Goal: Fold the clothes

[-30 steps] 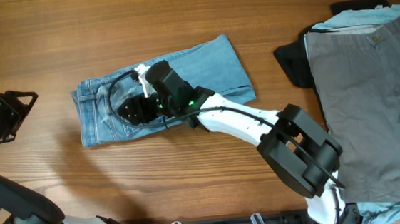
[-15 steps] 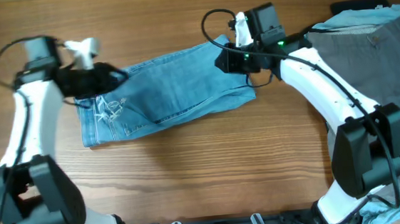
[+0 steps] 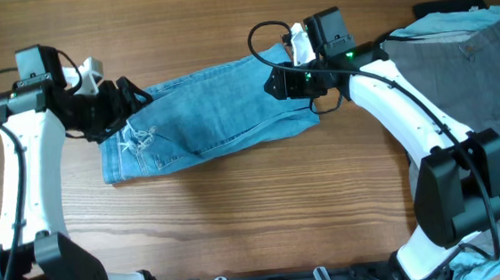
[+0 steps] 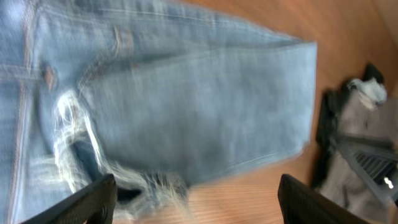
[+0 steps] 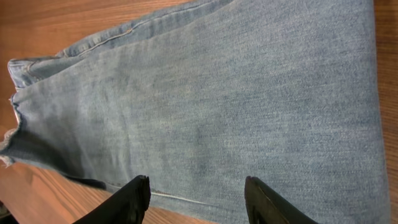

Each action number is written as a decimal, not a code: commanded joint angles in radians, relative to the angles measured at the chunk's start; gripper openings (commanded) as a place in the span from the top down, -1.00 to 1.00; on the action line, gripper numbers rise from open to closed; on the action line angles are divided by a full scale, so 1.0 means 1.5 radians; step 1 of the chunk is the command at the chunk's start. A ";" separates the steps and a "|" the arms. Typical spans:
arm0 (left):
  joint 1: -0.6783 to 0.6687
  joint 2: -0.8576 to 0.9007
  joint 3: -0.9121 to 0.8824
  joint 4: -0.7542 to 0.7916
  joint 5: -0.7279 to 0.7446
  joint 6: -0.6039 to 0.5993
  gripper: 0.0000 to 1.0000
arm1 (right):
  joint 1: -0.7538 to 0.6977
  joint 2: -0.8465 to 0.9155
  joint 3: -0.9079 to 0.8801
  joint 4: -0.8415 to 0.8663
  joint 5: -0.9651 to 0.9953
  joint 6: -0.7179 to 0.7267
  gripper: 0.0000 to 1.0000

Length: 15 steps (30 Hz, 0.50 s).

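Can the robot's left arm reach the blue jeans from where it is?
Probably yes. The left gripper hangs open just above the ripped end of the jeans, and nothing sits between its fingers and the denim.

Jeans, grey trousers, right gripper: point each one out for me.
jeans (image 3: 216, 107), overhead view, middle of the blue denim.
grey trousers (image 3: 473, 131), overhead view, middle of the flat grey cloth.
right gripper (image 5: 196, 186), right wrist view, midway between its two spread fingertips, over the denim's edge.
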 commanded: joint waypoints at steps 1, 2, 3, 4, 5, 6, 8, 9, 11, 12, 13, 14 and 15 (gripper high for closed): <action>0.001 -0.002 -0.002 -0.071 0.026 -0.039 -0.57 | 0.003 -0.011 0.001 -0.003 0.019 -0.013 -0.08; 0.001 0.000 -0.024 -0.062 0.026 -0.077 -0.62 | 0.003 -0.011 0.001 -0.004 0.019 -0.013 -0.09; 0.001 0.000 -0.041 -0.050 0.026 -0.094 -0.68 | 0.003 -0.011 0.001 -0.005 0.019 -0.013 -0.09; 0.001 0.000 -0.065 -0.035 0.026 -0.120 -0.78 | 0.003 -0.011 0.001 -0.007 0.018 -0.013 -0.09; 0.001 0.000 -0.096 -0.009 0.026 -0.144 -0.88 | 0.003 -0.011 0.001 -0.011 0.021 -0.013 -0.09; 0.001 0.000 -0.119 0.015 0.026 -0.163 -0.94 | 0.003 -0.011 0.001 -0.015 0.026 -0.013 -0.09; 0.001 0.000 -0.162 0.084 0.026 -0.230 -1.00 | 0.003 -0.011 0.001 -0.018 0.028 -0.013 -0.09; 0.001 0.001 -0.173 0.101 0.026 -0.252 -1.00 | 0.003 -0.011 0.001 -0.017 0.030 -0.013 -0.09; 0.001 0.000 -0.196 0.115 0.028 -0.282 -0.90 | 0.003 -0.011 0.001 -0.019 0.031 -0.013 -0.09; 0.001 0.001 -0.198 0.116 0.022 -0.282 -0.86 | 0.003 -0.011 0.001 -0.018 0.031 -0.013 -0.09; 0.001 0.001 -0.198 0.120 0.005 -0.281 -0.73 | 0.003 -0.011 0.001 -0.018 0.031 -0.013 -0.08; 0.001 0.001 -0.199 0.119 -0.020 -0.281 -0.57 | 0.003 -0.011 0.001 -0.018 0.031 -0.013 -0.09; 0.001 0.001 -0.202 0.114 -0.024 -0.279 -0.42 | 0.003 -0.011 0.001 -0.019 0.031 -0.013 -0.09</action>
